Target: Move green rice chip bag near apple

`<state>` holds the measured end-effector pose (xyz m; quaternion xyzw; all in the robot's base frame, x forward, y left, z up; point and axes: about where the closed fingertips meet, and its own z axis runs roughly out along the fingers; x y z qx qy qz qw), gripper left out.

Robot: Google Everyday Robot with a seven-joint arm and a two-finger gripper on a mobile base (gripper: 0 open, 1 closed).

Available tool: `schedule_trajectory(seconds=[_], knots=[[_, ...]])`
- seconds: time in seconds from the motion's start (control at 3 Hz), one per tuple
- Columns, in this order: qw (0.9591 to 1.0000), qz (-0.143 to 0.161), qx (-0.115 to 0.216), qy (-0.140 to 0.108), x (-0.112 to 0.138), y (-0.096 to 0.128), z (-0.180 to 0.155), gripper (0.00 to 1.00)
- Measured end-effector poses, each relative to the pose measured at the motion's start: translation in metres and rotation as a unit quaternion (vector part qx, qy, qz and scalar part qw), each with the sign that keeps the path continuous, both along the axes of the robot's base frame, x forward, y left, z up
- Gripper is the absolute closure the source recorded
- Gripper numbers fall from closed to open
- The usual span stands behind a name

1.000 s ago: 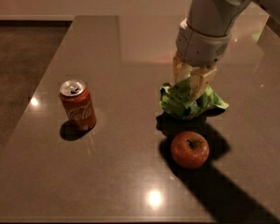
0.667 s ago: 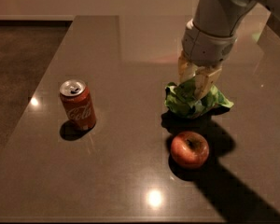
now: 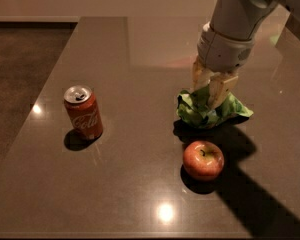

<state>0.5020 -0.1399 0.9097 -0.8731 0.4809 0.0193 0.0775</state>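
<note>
Two pale fingers [image 3: 219, 90] of the gripper [image 3: 210, 95], upper right of the frame, are opening at the top of the bag [image 3: 202, 115], its green foil bunching between and below them. To do this well, I'd say finish letting go gently, without nudging the apple [image 3: 203, 160] and rolling it. From here I can't quite tell whether the bag rests on the table [image 3: 130, 184] or hangs just above it. It sits directly under the gripper, just above the apple in the frame, close but apart. The can [image 3: 83, 112] stands well off at left.
</note>
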Motion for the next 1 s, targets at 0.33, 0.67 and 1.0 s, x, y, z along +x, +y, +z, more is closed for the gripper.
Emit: schedule_trajectory(seconds=[0.33,0.67,1.0], knots=[[0.9998,0.000,0.008,0.017,-0.004,0.001,0.001,0.35],[0.9999,-0.001,0.013,0.004,0.002,0.004,0.000,0.12],[0.9998,-0.001,0.017,-0.005,0.007,0.007,0.000,0.00]])
